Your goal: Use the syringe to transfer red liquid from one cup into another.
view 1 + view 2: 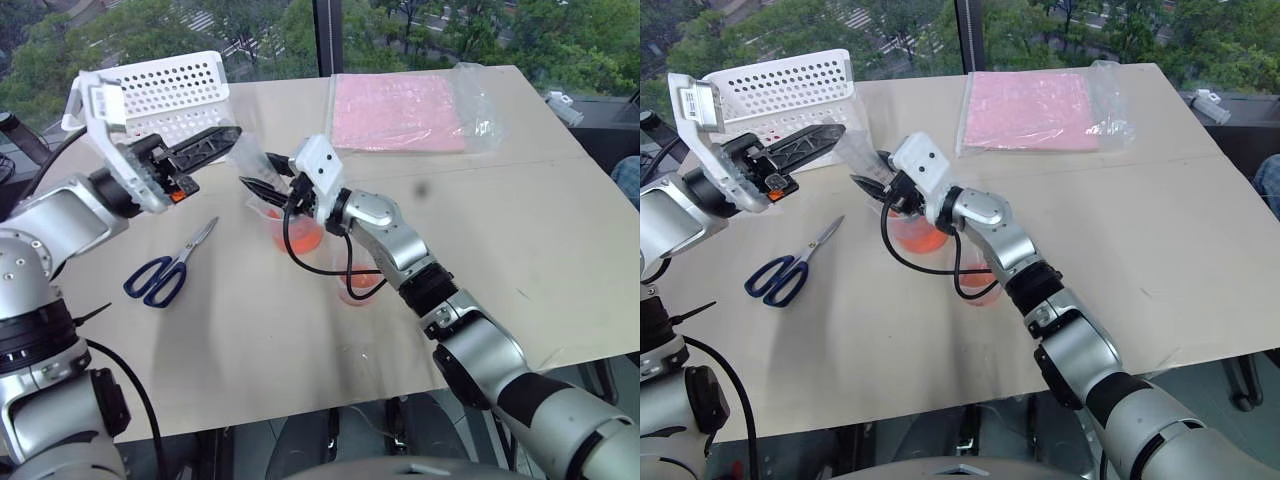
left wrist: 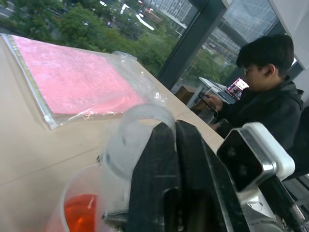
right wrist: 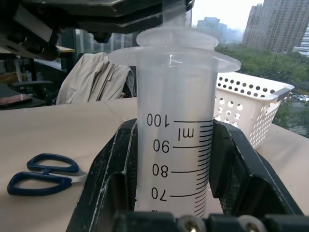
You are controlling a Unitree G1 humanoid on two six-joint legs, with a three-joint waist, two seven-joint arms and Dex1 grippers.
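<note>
Head views: the right gripper (image 1: 268, 186) is clamped on the barrel of the syringe (image 1: 252, 165), holding it slanted, its lower end down in the larger cup (image 1: 290, 228). That cup holds the red liquid (image 1: 303, 236). The left gripper (image 1: 222, 139), fingers pressed together, sits at the syringe's upper end; whether it has the plunger pinched cannot be made out here. The smaller cup (image 1: 358, 286) stands behind the right forearm, well away from the syringe tip, with some red in its bottom. Scissors (image 1: 168, 265) lie below the left gripper, and a white basket (image 1: 165, 95) stands beyond it.

Left wrist view: the closed black fingers (image 2: 166, 169) cover the syringe's top flange, with the orange-red cup below it. A pink sheet in a plastic bag (image 2: 77, 79) lies farther off, and a seated person (image 2: 263, 96) is across the table.

Right wrist view: both jaws press the barrel's sides. Printed on it: "100", "ml", "90", "80", "70". The barrel looks clear at those marks.

Judgement: this looks like the drawing-up step, with no liquid visibly pulled in yet. Carrying it to the smaller cup and emptying it remain.
</note>
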